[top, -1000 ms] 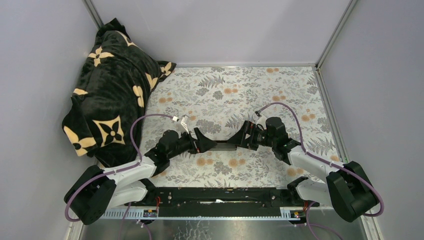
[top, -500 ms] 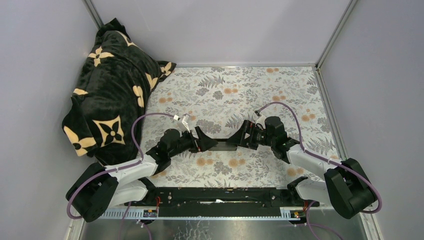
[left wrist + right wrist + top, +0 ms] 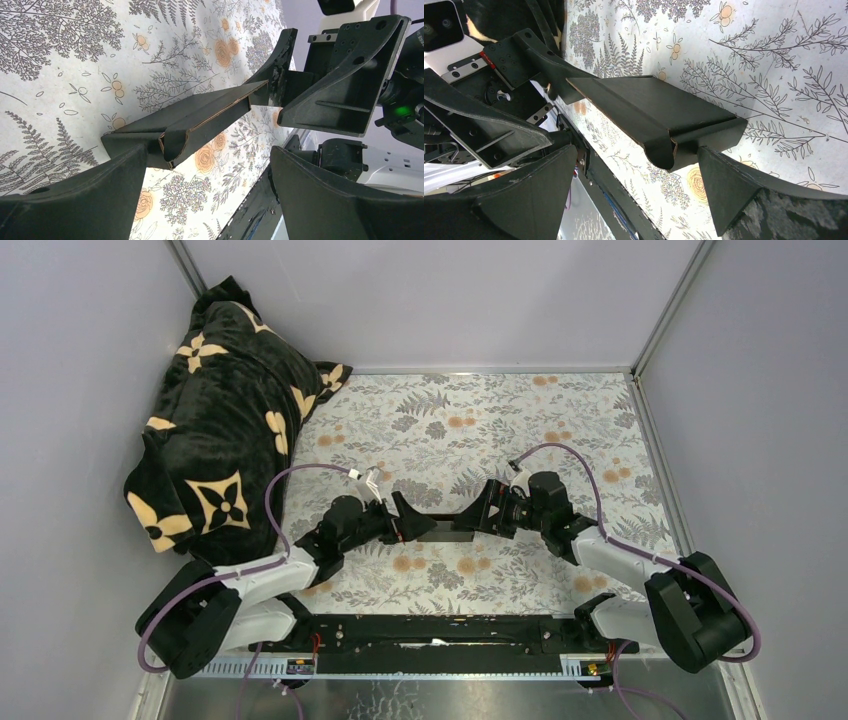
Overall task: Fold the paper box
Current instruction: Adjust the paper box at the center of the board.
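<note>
The paper box [image 3: 447, 531] is a long, narrow piece of folded black card held above the floral table between my two grippers. In the left wrist view the paper box [image 3: 200, 117] has a rolled-over edge and a flat flap. My left gripper [image 3: 209, 150] is open and straddles its near end, one fingertip [image 3: 135, 155] against the flap. In the right wrist view the paper box [image 3: 659, 110] looks the same. My right gripper [image 3: 636, 150] is open at the other end, one fingertip [image 3: 709, 157] at the flap. From above, the left gripper [image 3: 412, 520] and right gripper [image 3: 478, 515] face each other.
A black plush blanket [image 3: 225, 420] with cream flowers is heaped at the back left corner. Grey walls close in the table on three sides. A black rail [image 3: 430, 635] runs along the near edge between the arm bases.
Both grippers have crept a little toward each other along the box. The box has stayed in place above the table.
</note>
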`<state>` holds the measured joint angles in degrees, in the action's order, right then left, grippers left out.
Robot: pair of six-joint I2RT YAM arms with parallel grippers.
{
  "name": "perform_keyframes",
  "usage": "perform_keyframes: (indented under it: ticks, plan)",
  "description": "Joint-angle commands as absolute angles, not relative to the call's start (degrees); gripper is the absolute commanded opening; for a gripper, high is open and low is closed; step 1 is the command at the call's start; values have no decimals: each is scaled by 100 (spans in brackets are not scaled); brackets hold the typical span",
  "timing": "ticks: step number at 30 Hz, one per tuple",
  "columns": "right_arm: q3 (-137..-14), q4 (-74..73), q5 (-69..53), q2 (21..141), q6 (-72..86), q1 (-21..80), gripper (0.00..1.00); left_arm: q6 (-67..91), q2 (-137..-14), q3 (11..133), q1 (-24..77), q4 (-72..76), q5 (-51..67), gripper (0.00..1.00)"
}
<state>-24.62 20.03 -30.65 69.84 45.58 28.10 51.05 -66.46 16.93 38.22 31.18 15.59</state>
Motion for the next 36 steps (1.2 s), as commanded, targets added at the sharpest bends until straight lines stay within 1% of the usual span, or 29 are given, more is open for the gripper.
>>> perform_keyframes:
  ticks: [1, 19, 36]
  plan:
    - [-2751, 2233, -3129, 7070, 4467, 2821, 100, 5028, -6733, 1869, 3873, 3351, 1667, 99]
    - [-2969, 1911, -3138, 7077, 4238, 2773, 100, 4861, -6642, 1954, 3848, 3113, 1574, 99]
    - [-2931, 1652, -3096, 6947, 4153, 2756, 100, 4821, -6442, 1885, 3806, 2949, 1530, 99]
